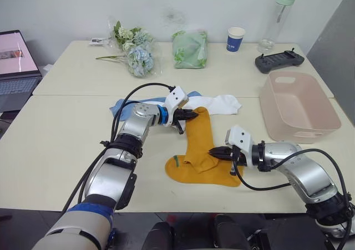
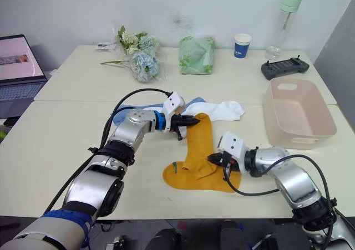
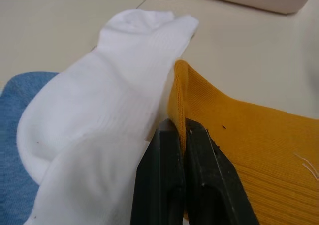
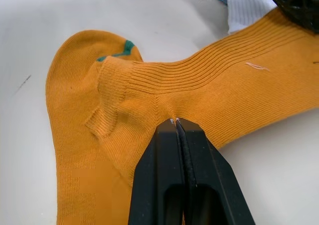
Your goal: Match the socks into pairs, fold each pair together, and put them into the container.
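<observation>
both grippers, left gripper and right gripper, pinch the yellow socks at frame centre, apparently to align the pair for folding.

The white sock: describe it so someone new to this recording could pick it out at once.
Start at the pale pink basin on the right of the near table, then look left to the sock pile mid-table. The white sock lies flat at the pile's far edge, its end pointing toward the basin. It is a white piece, between the blue sock and the mustard-yellow socks.
</observation>
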Controlling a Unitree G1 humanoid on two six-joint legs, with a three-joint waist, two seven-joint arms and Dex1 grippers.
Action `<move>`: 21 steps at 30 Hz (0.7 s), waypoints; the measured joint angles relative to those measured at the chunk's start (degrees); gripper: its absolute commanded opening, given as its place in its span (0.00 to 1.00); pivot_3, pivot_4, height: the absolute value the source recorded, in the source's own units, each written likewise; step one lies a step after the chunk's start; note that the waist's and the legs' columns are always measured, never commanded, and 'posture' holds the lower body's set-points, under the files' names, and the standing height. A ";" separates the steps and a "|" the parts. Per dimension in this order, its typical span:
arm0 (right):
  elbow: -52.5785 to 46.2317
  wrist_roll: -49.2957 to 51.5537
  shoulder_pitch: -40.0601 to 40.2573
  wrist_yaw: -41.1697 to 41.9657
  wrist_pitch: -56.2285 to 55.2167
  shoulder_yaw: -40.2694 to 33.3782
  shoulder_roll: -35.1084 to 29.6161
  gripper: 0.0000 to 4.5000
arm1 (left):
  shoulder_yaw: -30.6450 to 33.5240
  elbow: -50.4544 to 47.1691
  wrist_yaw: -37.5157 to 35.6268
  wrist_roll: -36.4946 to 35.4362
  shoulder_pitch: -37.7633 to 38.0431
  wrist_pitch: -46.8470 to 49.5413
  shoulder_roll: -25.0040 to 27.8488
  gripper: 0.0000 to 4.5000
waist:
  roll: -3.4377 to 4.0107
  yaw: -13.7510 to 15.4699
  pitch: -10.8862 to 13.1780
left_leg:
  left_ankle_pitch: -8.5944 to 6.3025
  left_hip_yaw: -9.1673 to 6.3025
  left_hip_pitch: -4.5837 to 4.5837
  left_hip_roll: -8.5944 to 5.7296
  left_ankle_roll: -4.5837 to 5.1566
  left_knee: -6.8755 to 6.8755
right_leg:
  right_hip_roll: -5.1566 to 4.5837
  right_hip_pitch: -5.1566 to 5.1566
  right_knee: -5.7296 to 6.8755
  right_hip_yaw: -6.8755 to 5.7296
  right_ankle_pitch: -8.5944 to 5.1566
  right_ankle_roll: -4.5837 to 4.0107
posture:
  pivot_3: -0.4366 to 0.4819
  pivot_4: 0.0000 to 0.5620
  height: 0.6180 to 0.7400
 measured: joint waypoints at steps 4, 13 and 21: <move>0.02 0.53 0.01 0.51 -0.04 -0.76 -0.74 0.00 | 0.01 -6.66 -0.08 -0.26 3.60 4.22 0.95 0.00 | 0.00 -0.01 0.00 | 0.00 -0.01 0.01 0.01 0.00 0.00 | 0.00 0.00 0.02 0.02 0.00 0.00 | 0.48 0.27 1.00; 7.67 -0.25 -5.52 6.78 -5.45 -2.58 -6.41 0.00 | 2.96 -41.83 5.23 -8.25 18.29 30.59 3.78 0.00 | 0.00 -0.03 0.00 | 0.00 -0.13 0.06 0.06 0.00 0.05 | 0.00 0.00 0.14 0.08 0.00 0.00 | 0.48 0.27 1.00; 20.38 -4.18 -14.58 12.72 -13.10 -0.05 -5.15 0.00 | 5.45 -62.87 18.58 -13.30 31.11 45.19 0.85 0.00 | 0.01 -0.07 0.00 | 0.01 -0.09 0.13 0.11 -0.01 0.07 | -0.01 0.02 0.17 0.16 0.01 -0.02 | 0.48 0.27 1.00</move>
